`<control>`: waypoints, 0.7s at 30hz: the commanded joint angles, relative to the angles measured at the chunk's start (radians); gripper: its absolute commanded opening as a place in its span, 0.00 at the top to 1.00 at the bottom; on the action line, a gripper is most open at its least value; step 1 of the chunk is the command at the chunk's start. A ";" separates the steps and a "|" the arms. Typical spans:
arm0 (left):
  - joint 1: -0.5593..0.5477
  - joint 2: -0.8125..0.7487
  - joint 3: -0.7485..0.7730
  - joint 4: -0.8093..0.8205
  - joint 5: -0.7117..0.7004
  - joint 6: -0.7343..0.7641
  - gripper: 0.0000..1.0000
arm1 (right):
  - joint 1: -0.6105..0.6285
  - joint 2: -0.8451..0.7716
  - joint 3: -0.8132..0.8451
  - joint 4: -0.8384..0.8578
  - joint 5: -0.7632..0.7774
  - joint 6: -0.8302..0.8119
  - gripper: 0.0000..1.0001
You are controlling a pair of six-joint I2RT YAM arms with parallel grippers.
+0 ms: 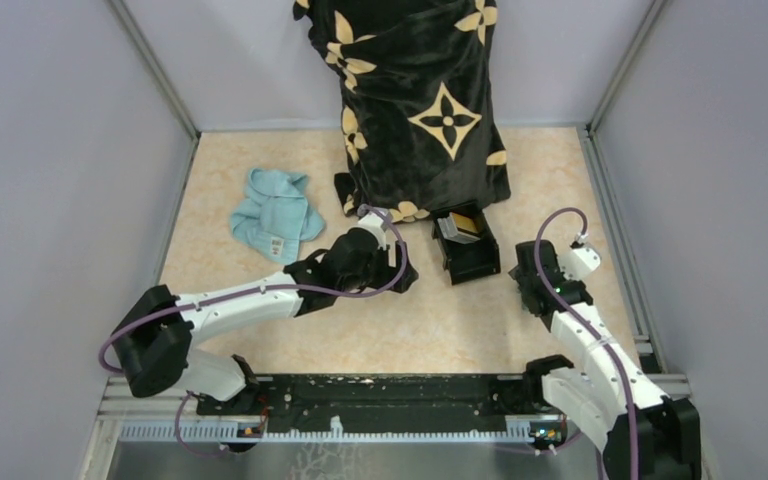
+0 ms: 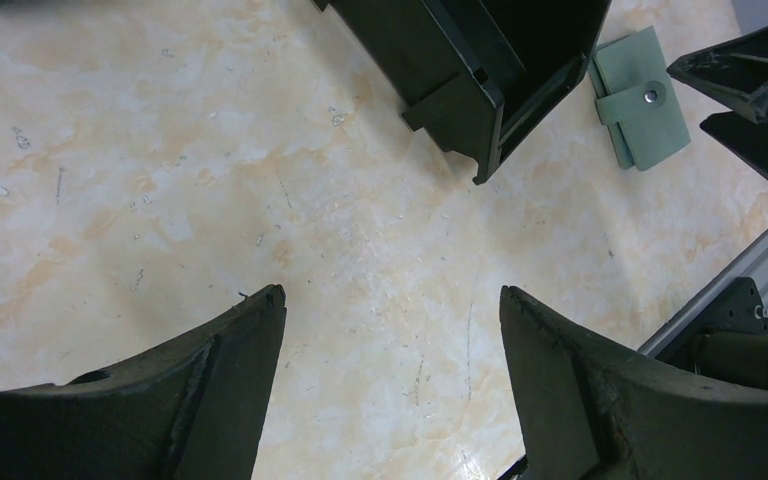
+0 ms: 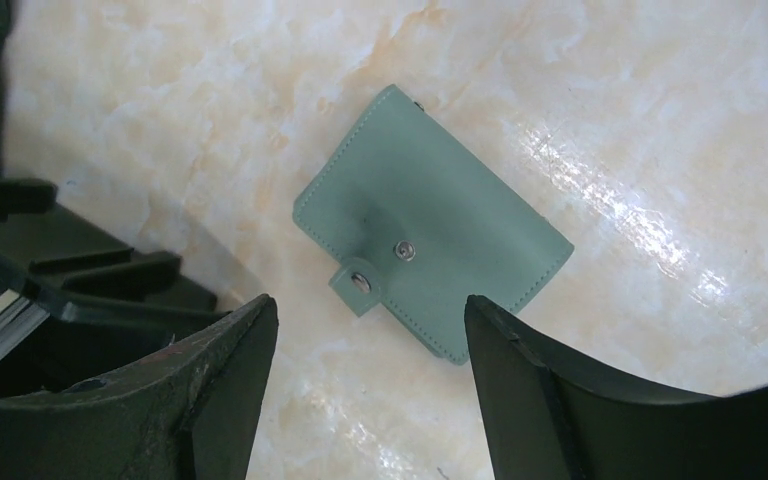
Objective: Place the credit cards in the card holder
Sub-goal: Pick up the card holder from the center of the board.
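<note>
Black right claw [image 3: 368, 305] hangs spread wide and empty just above the card holder [image 3: 430, 225], which lies closed on the bench [image 3: 660, 120], its long axis slanted across the jaw gap. Beyond the black box [image 1: 470, 255] holding the credit cards [image 1: 458, 228], the left claw [image 2: 390, 295], also wide and empty, sits farther off.

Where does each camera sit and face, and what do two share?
Top external: above, behind the robot, looking down at the table; left arm and right arm show.
Left wrist: looks down past the open left claw; black box ahead.
Right wrist: looks down between the open right claw at the card holder.
Both wrists share box and holder.
</note>
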 commanded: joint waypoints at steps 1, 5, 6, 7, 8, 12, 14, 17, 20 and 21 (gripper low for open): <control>-0.006 -0.032 -0.020 0.028 0.002 0.003 0.16 | -0.043 0.041 -0.005 0.123 -0.019 -0.005 0.31; -0.006 -0.033 -0.028 0.028 -0.014 0.000 0.16 | -0.060 0.088 -0.014 0.179 -0.039 -0.024 0.32; -0.006 -0.032 -0.029 0.026 -0.018 -0.002 0.16 | -0.062 0.097 -0.015 0.186 -0.040 -0.025 0.33; -0.006 -0.031 -0.030 0.026 -0.020 -0.006 0.16 | -0.064 0.105 -0.017 0.197 -0.042 -0.028 0.33; -0.005 -0.030 -0.032 0.027 -0.021 -0.009 0.15 | -0.067 0.111 -0.022 0.212 -0.046 -0.030 0.34; -0.005 -0.028 -0.038 0.025 -0.026 -0.018 0.15 | -0.078 0.125 -0.037 0.238 -0.057 -0.035 0.40; -0.005 -0.029 -0.043 0.024 -0.028 -0.024 0.15 | -0.082 0.123 -0.045 0.249 -0.061 -0.038 0.46; -0.005 -0.033 -0.049 0.024 -0.034 -0.028 0.15 | -0.086 0.124 -0.057 0.262 -0.067 -0.040 0.50; -0.005 -0.034 -0.056 0.022 -0.037 -0.033 0.15 | -0.088 0.132 -0.065 0.271 -0.073 -0.045 0.53; -0.005 -0.034 -0.058 0.023 -0.036 -0.034 0.15 | -0.090 0.136 -0.067 0.273 -0.072 -0.043 0.52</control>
